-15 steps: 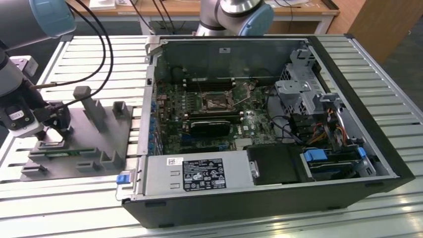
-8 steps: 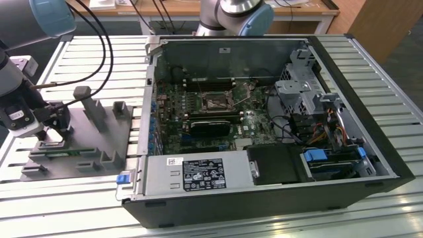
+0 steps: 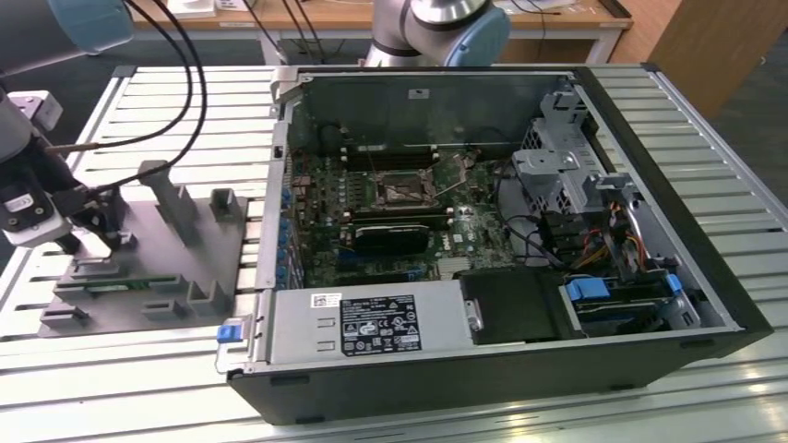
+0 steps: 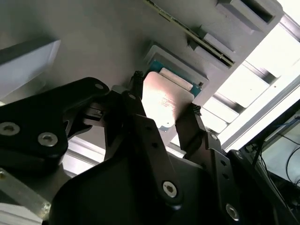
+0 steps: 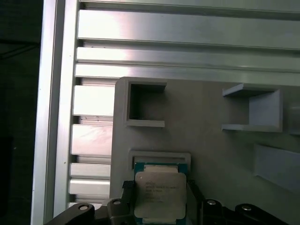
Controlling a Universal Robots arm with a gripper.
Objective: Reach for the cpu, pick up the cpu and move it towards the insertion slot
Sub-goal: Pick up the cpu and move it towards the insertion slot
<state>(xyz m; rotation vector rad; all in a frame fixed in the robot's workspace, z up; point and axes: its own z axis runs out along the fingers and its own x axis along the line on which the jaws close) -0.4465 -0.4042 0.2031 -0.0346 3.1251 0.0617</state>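
The cpu (image 5: 159, 196) is a flat square with a silvery brushed-metal lid, rounded at the corners. The first wrist view looks straight onto faint dark print on that lid. The second wrist view catches it at a slant, as a bare pale plate with a bright glare.

It sits at a shallow square pocket of the moulded grey plastic holder tray (image 5: 211, 150), where a teal-green rim (image 5: 161, 165) peeks out past one edge (whether the chip has cleared the pocket I cannot tell). The claw (image 4: 163, 104) pinches it, with a black fingertip (image 4: 187, 126) against each of two opposite edges.

In the exterior view the tray lies on the slatted aluminium bench (image 3: 148, 120). Beside the tray lies the open computer case (image 3: 714, 268). The metal-framed insertion slot (image 3: 404, 190) sits on its green board, well apart from the tray.
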